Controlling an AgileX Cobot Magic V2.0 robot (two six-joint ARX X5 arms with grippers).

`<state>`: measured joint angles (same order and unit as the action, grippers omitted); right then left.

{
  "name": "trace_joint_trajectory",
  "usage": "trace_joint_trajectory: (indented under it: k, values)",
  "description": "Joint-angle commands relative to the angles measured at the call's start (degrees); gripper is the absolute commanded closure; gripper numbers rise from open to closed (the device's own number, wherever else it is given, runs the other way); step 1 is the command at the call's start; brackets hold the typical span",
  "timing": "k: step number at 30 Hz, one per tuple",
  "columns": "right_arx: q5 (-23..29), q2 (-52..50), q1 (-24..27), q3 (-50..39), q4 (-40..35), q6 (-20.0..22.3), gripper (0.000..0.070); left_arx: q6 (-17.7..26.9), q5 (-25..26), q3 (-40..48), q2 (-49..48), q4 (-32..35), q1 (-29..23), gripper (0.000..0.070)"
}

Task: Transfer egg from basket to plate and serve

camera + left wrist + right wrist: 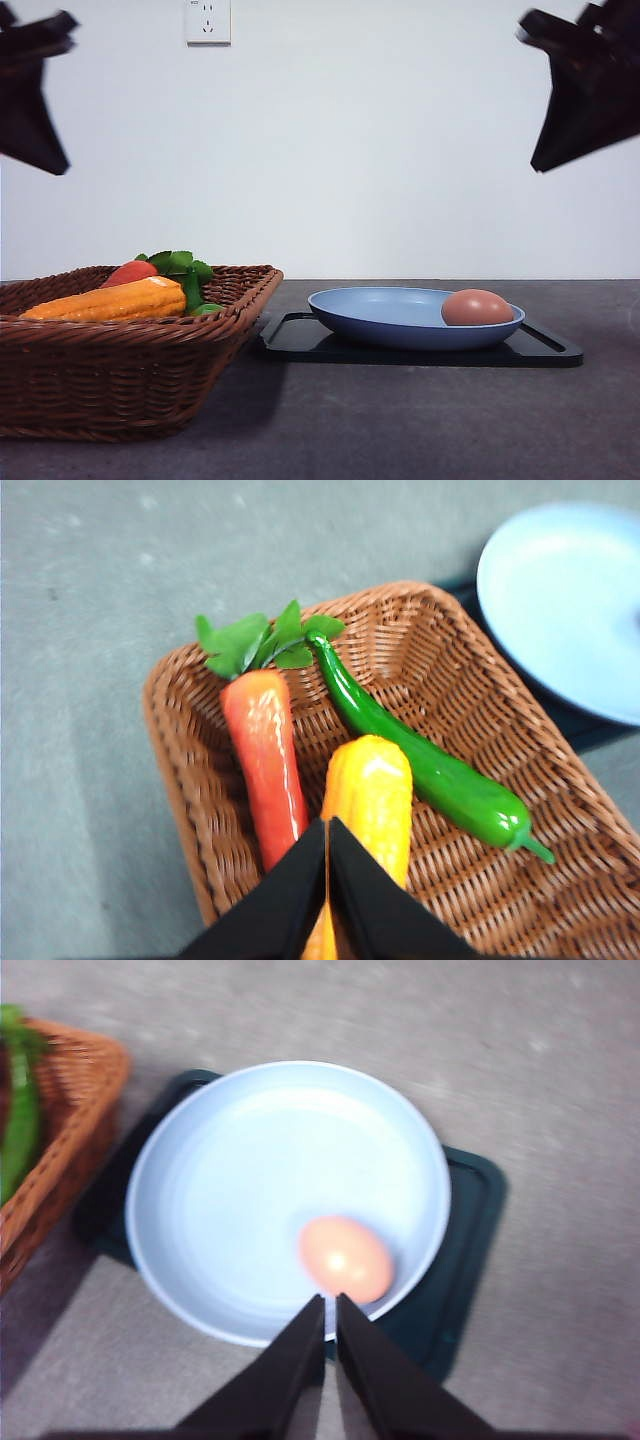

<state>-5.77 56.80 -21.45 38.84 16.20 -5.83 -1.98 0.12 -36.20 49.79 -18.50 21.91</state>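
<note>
The basket (130, 345) runs off the front view at nine o'clock; the tray (420, 345) lies mostly hidden beneath the plate (400, 318); both wrist pictures are blurred.

A carrot (266, 770) with green leaves, a yellow corn cob (368, 802) and a long green pepper (420, 760) lie side by side, the corn between the other two and touching the carrot. A flat black tray (300, 338) sits on the dark grey table (420, 420). On the white wall (330, 150) behind, a white socket (208, 21) is mounted high up.
</note>
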Motion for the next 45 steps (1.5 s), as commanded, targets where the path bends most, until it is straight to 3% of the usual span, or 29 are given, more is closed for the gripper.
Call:
trace_joint_trajectory:
  k: [1, 5, 8, 14, 26, 30, 34, 38, 45]
  values:
    - [0.35, -2.3, -0.94, -4.41, -4.53, 0.46, 0.07, -4.1, 0.26, 2.68, -4.13, 2.39, 0.55, 0.07]
    - [0.25, -8.28, -2.88, -13.58, -14.59, 0.27, 0.07, -7.24, 0.26, 8.33, -15.16, 4.47, 1.42, 0.07]
    - [0.25, -10.01, -3.55, -16.47, -18.11, 0.24, 0.07, -8.54, 0.28, 8.76, -20.65, 2.77, 1.49, 0.07]
    - [0.25, -10.1, -3.5, -16.45, -20.54, -0.34, 0.07, -8.59, 0.26, 8.73, -25.32, 4.94, 1.46, 0.07]
    - [0.28, -10.1, -3.5, -16.45, -20.78, -0.34, 0.07, -8.59, 0.26, 8.84, -25.6, 6.12, 1.49, 0.07]
    - [0.25, -10.11, -3.5, -16.45, -20.78, -0.34, 0.07, -7.14, 0.07, 8.84, -31.23, 4.02, 0.67, 0.07]
    - [0.26, -10.1, -3.5, -16.45, -20.8, -0.33, 0.07, -1.26, 0.19, 9.32, -39.36, 3.06, -3.35, 0.07]
    - [0.28, -10.1, -3.5, -16.45, -20.82, -0.34, 0.07, 3.66, -0.24, 12.28, -45.87, 3.74, -10.52, 0.07]
    - [0.28, -10.11, -3.5, -16.45, -20.85, -0.34, 0.07, 4.54, -0.18, 20.06, -49.61, 3.93, -21.75, 0.07]
